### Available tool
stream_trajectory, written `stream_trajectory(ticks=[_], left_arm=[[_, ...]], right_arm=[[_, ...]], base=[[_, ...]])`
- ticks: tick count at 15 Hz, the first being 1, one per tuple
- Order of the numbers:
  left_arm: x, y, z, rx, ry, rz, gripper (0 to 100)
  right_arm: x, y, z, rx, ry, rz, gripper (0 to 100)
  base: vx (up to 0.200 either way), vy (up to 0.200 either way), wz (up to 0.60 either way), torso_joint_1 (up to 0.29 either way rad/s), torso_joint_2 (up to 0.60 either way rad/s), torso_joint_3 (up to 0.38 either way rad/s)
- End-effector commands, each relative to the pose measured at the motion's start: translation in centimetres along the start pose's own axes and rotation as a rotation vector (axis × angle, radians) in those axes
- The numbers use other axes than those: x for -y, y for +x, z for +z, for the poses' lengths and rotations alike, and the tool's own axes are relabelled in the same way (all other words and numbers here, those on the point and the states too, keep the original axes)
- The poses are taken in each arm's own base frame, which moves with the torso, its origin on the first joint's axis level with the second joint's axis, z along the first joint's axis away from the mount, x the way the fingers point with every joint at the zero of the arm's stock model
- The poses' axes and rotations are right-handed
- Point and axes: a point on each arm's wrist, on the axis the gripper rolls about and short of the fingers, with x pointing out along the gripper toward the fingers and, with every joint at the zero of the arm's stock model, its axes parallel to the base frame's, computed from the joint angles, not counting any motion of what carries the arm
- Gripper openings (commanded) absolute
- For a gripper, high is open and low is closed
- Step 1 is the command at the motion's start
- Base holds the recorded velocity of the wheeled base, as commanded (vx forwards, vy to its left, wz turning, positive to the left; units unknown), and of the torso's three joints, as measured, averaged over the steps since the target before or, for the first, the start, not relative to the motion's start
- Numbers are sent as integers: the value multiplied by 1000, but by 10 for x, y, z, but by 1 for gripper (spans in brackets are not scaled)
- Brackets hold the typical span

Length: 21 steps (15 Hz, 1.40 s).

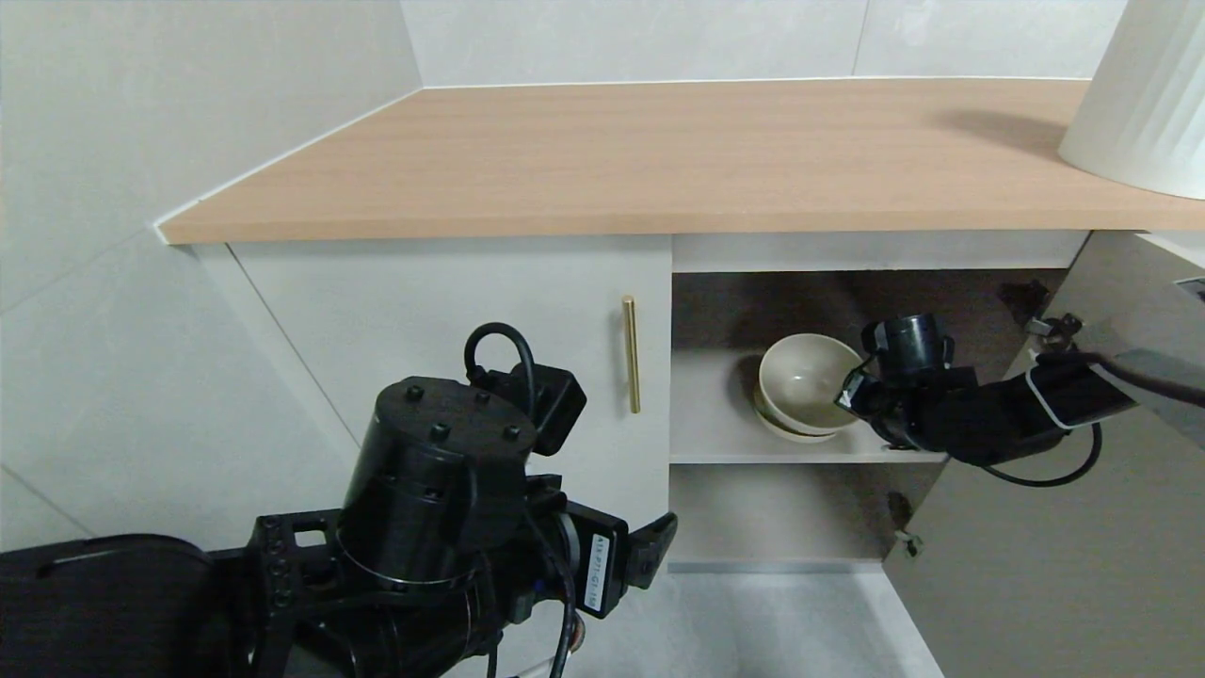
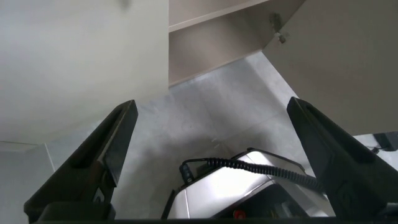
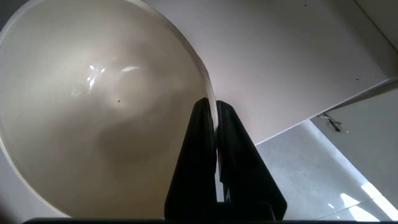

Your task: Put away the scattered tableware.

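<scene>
Now grips the cream bowl [image 1: 800, 381] by its right rim with the right gripper [image 3: 216, 109], jaws closed thin across the edge. Holds it tilted on the upper shelf [image 1: 715, 414] of the open cabinet [image 1: 875, 252], resting against a second dish [image 1: 786, 433] underneath. Hangs the left gripper [image 2: 211, 106] low and near, before the closed left door [image 1: 424, 311], jaws wide apart and empty, above the floor [image 2: 205, 130].

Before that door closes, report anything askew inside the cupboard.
The bowl sits tilted on the shelf, its mouth facing outward. It leans on another dish beneath it and is not nested flat. The right gripper is clamped on its rim. Nothing looks spilled or broken.
</scene>
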Motion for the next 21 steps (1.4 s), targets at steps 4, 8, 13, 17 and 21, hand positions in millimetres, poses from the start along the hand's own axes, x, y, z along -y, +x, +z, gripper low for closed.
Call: stream_trajectory(ticks=[4, 8, 13, 17, 21], left_arm=[[0, 0, 0, 0, 0, 1, 100], [0, -1, 0, 3, -1, 0, 100], [-1, 0, 1, 4, -5, 4, 100], [-19, -3, 11, 42, -41, 64, 100], [-43, -35, 28, 169, -108, 170, 100]], right_arm=[[0, 2, -4, -8, -4, -1, 0], [-1, 1, -5, -9, -6, -1, 100], [-3, -3, -6, -14, -12, 7, 100], [6, -46, 10, -31, -46, 60, 100], [29, -136, 26, -48, -202, 222, 100]], base=[[0, 0, 0, 0, 0, 0], [0, 0, 0, 0, 0, 0], [0, 0, 0, 0, 0, 0], [0, 0, 0, 0, 0, 0], [0, 0, 0, 0, 0, 0]])
